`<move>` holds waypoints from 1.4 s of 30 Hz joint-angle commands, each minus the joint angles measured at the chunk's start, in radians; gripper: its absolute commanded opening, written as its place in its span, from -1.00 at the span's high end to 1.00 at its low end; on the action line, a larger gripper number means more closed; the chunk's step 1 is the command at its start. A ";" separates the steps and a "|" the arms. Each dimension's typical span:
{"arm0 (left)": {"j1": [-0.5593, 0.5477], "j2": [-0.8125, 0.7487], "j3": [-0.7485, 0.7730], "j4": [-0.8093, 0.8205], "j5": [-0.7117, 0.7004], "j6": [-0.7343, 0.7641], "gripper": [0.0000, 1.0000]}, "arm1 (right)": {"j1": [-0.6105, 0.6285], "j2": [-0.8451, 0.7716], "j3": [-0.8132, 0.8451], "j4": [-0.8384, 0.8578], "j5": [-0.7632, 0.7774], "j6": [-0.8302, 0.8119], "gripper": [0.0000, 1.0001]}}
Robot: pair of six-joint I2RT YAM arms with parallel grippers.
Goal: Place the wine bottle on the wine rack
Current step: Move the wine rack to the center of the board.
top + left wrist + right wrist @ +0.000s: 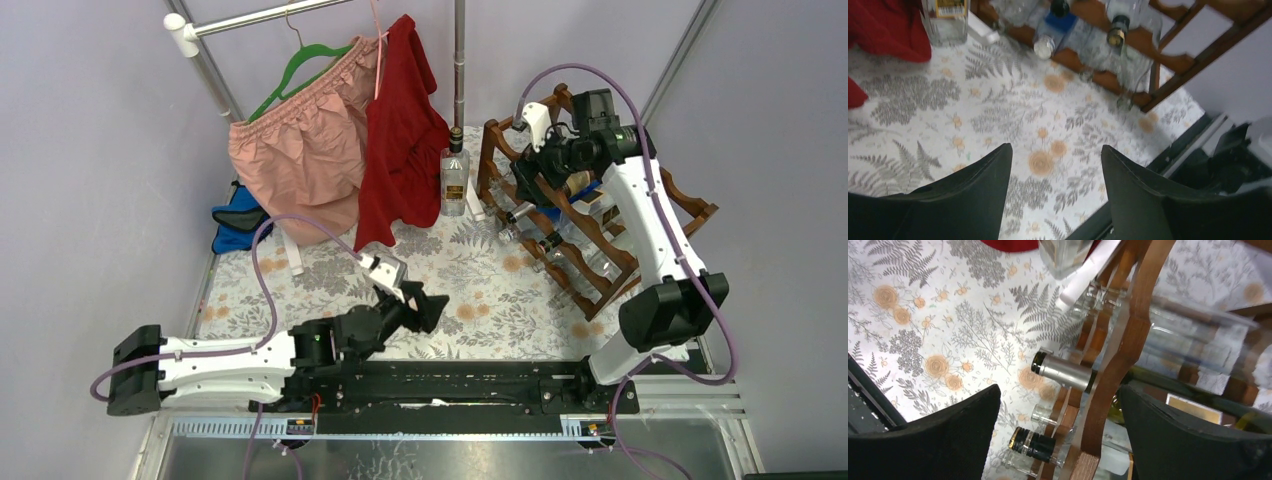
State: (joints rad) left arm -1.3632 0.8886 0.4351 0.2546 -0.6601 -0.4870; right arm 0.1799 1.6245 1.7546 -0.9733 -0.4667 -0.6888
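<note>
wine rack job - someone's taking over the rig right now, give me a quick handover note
Left tool: open, empty, well above the table, away from the rack.
Right tool: open at the rack, fingers on either side of its front upright, gripping nothing.
Wine bottle: lying in the rack, neck poking out the front; other bottles lie in lower tiers.
Done: the bottle looks racked.
Left: back the right tool out without nudging the bottle. A clear bottle stands beside the rack; it is unclear whether it goes in too.
</note>
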 commanded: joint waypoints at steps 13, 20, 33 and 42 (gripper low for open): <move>0.452 0.410 0.769 -0.424 0.303 0.037 -0.62 | 0.011 -0.513 -0.289 0.163 -0.302 0.143 -1.00; 0.585 0.760 1.167 -0.656 0.282 0.129 -0.49 | -0.003 -0.656 -0.440 0.209 -0.342 0.171 -1.00; 0.674 1.091 1.569 -0.790 0.253 0.231 -0.47 | -0.047 -0.707 -0.527 0.271 -0.399 0.228 -1.00; 0.702 1.222 1.702 -0.766 0.251 0.298 -0.37 | -0.058 -0.714 -0.540 0.280 -0.434 0.242 -1.00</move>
State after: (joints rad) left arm -0.6724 2.0697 2.0880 -0.5312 -0.3908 -0.2512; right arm 0.1299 0.9302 1.2179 -0.7410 -0.8566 -0.4664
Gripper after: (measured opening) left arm 0.711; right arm 0.995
